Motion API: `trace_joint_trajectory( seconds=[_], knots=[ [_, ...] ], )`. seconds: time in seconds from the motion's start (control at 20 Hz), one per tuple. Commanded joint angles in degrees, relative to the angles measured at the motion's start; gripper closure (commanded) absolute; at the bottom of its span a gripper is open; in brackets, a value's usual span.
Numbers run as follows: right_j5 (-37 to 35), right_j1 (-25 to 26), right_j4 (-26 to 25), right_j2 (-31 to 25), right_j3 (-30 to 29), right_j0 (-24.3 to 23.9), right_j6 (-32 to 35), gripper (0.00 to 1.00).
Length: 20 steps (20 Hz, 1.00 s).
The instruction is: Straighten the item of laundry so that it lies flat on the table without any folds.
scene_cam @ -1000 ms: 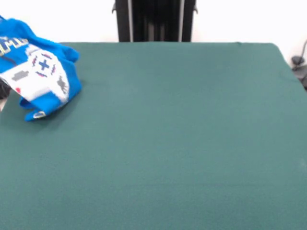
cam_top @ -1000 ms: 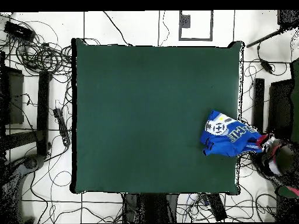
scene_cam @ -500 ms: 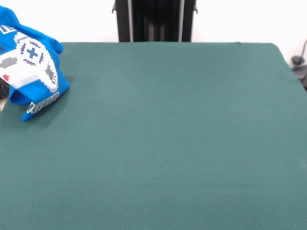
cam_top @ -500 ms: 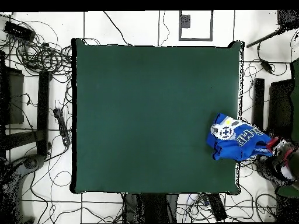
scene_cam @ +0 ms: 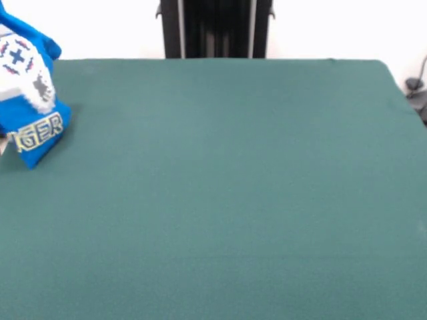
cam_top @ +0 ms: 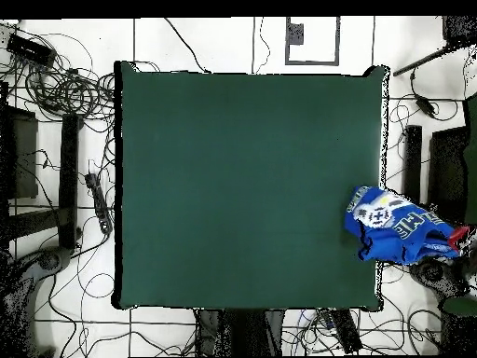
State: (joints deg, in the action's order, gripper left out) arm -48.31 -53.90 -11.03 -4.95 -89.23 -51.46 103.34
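The blue T-shirt (scene_cam: 30, 100) was bunched up at the table's (scene_cam: 227, 187) edge, front view left side, partly cut off by the frame. Overhead it (cam_top: 396, 227) hung half over the right edge of the green table (cam_top: 242, 186), crumpled, lettering and pixel graphic showing. The robot's gripper appeared only in the overhead view, closed on the shirt.

A white tiled floor (cam_top: 214, 42) with dark grout lines surrounds the scene, strewn with tangled black cables (cam_top: 65, 89), thickest toward nine o'clock. A grey-framed square panel (cam_top: 312, 40) lies at twelve o'clock. Behind, a plain white wall (scene_cam: 333, 30) is evenly lit.
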Motion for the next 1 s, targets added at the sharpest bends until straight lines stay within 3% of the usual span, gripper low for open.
trace_joint_trajectory(
  seconds=[0.05,0.45,1.0],
  knots=[
    [-10.38,-3.17,-0.58,-8.57,0.57,1.94,-15.90,1.00],
    [-12.93,-4.42,0.06,-8.83,1.25,4.33,-11.30,1.00],
    [-19.93,-7.11,-1.60,-10.33,5.53,0.19,-18.96,1.00]
  ],
)
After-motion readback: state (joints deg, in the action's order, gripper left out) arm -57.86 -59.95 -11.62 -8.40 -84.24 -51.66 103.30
